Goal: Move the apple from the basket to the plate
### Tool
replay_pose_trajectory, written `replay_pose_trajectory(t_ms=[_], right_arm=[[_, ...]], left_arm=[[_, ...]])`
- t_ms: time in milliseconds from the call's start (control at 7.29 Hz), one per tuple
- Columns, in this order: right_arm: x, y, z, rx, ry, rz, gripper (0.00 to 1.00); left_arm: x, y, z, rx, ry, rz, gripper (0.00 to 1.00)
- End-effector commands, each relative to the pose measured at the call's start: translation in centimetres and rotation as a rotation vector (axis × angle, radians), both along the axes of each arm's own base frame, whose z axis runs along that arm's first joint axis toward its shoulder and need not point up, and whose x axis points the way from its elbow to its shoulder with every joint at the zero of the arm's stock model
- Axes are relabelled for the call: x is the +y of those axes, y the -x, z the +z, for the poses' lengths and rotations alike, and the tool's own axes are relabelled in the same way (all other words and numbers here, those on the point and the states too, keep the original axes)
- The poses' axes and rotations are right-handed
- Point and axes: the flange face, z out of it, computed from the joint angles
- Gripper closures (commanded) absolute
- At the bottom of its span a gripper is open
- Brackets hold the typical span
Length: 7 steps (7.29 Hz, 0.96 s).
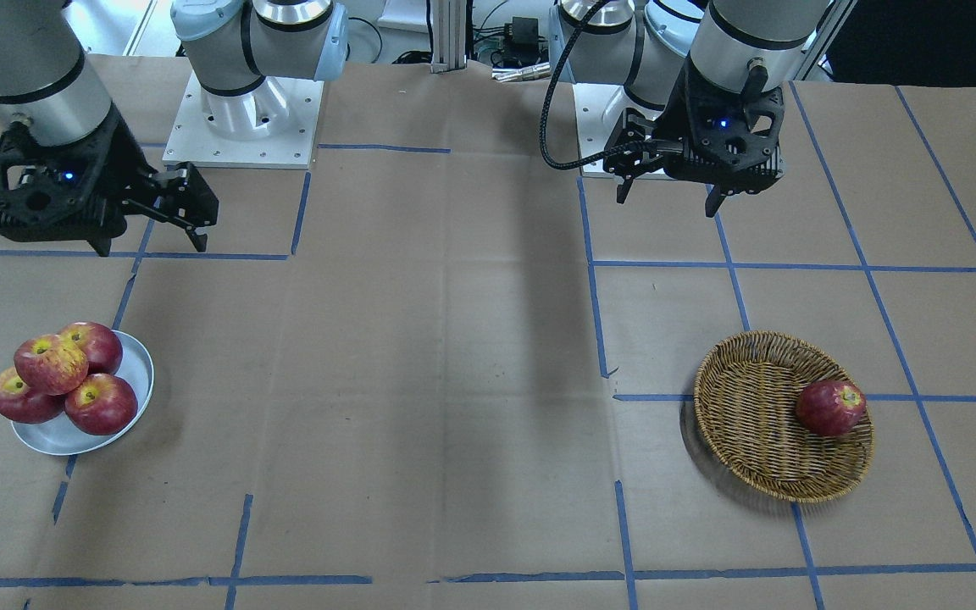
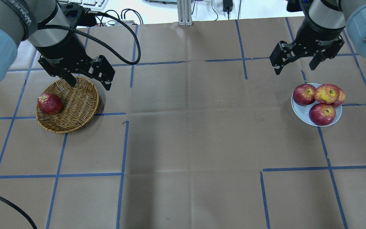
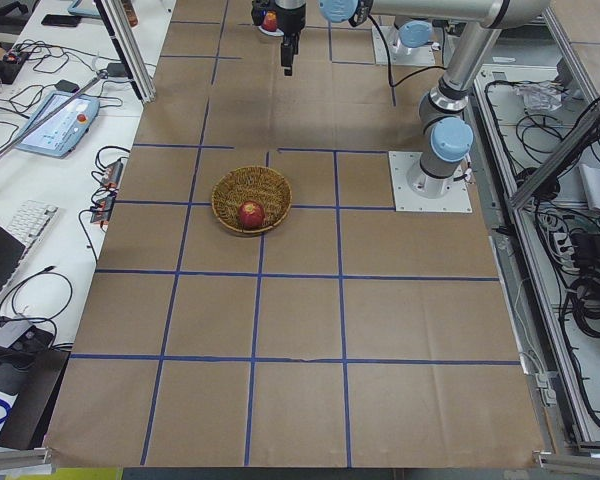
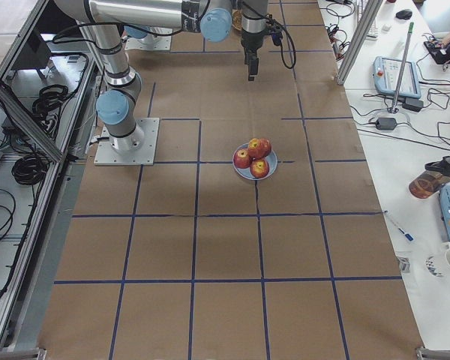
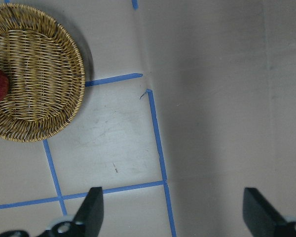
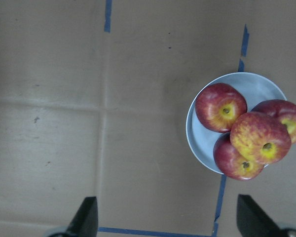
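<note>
On plate (image 1: 139, 373), streaked apple (image 1: 51, 363) sits perched atop 3 dark red apples (image 1: 101, 403), left gripper (image 1: 668, 202) and right gripper (image 1: 152, 247) both agape, empty; any jolt could roll it off.

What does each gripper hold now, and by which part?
Nothing: the left gripper and the right gripper both have open, empty jaws.
</note>
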Motion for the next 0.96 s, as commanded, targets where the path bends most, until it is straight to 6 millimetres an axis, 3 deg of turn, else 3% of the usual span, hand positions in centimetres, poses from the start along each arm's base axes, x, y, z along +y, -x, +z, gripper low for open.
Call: replay_pose_trajectory(t_ms=[0, 823], right_arm=[[1.96, -1.64, 1.81, -0.001, 0.022, -0.016, 0.00], [2.28, -2.26, 2.08, -0.004, 0.020, -0.034, 0.00]], left_arm=[[-0.01, 0.01, 0.01, 0.001, 0.001, 0.000, 0.01], [-0.07, -0.15, 0.03, -0.001, 0.003, 0.000, 0.01]])
